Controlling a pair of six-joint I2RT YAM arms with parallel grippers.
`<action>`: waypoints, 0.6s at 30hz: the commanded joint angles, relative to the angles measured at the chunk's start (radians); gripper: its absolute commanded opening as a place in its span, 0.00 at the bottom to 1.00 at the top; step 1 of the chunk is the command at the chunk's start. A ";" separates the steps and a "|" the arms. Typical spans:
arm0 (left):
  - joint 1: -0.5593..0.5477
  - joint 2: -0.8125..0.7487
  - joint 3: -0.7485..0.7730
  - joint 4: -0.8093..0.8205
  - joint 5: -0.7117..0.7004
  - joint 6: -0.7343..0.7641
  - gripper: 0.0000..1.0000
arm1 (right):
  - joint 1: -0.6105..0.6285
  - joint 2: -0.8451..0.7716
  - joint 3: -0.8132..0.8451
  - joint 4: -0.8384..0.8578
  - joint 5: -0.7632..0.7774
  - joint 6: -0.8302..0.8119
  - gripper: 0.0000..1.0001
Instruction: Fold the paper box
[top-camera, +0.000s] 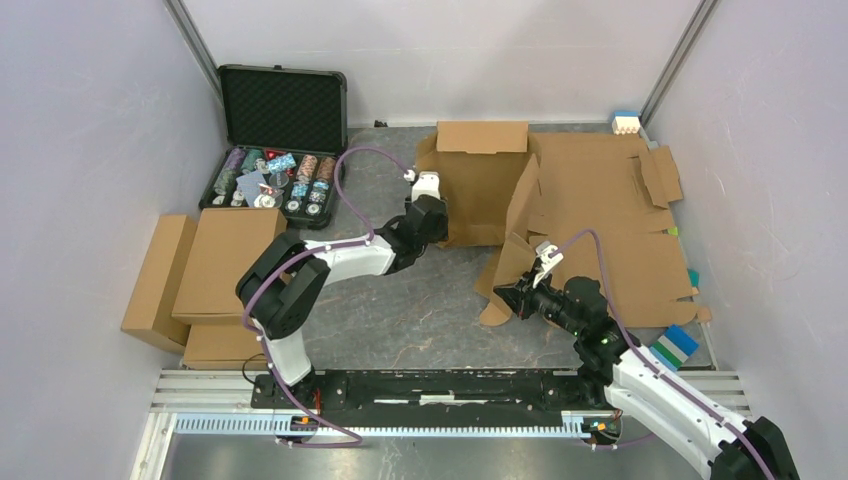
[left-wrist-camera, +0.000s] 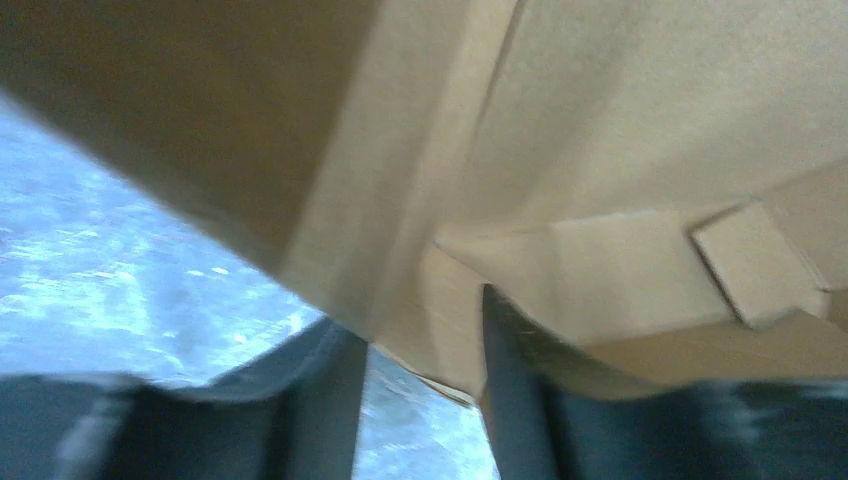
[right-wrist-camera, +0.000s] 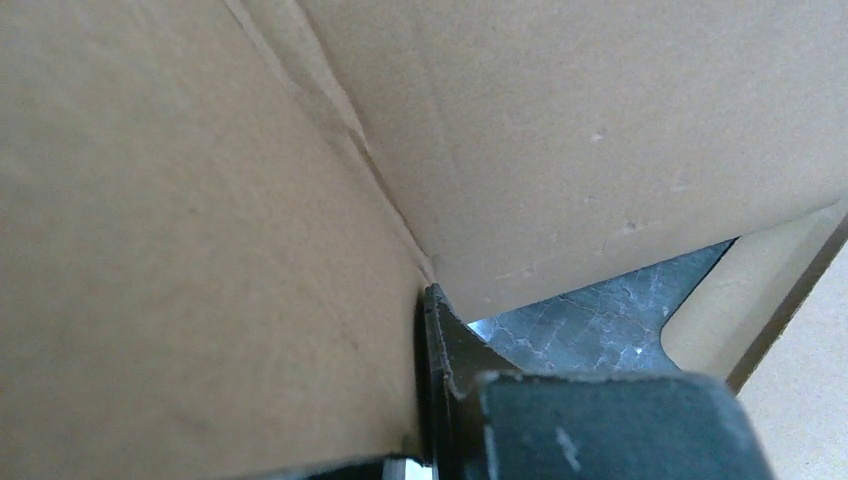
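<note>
The paper box (top-camera: 487, 190) is a brown cardboard sheet, partly raised, with its back panel up and a side wall standing at mid table. My left gripper (top-camera: 428, 212) is at the box's left edge. In the left wrist view its two dark fingers (left-wrist-camera: 320, 400) stand apart, with a cardboard corner (left-wrist-camera: 430, 300) between them and table showing in the gap. My right gripper (top-camera: 516, 295) is at the box's near flap. In the right wrist view one finger (right-wrist-camera: 445, 370) presses flat against the cardboard (right-wrist-camera: 200, 250), and the other finger is hidden behind it.
An open black case of poker chips (top-camera: 275, 150) stands at the back left. Folded brown boxes (top-camera: 215, 265) are stacked at the left. Flat cardboard sheets (top-camera: 610, 230) lie to the right, with coloured blocks (top-camera: 675, 345) beside them. Walls close in both sides.
</note>
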 joint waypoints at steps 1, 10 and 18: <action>0.004 -0.002 -0.030 0.005 0.247 0.151 0.65 | 0.011 -0.029 -0.008 -0.032 -0.023 0.028 0.06; 0.124 0.005 -0.073 0.088 0.683 0.293 0.98 | 0.012 -0.036 0.011 -0.063 -0.028 0.005 0.06; 0.118 -0.004 -0.080 0.033 0.711 0.318 0.98 | 0.012 -0.038 0.021 -0.075 -0.026 0.000 0.06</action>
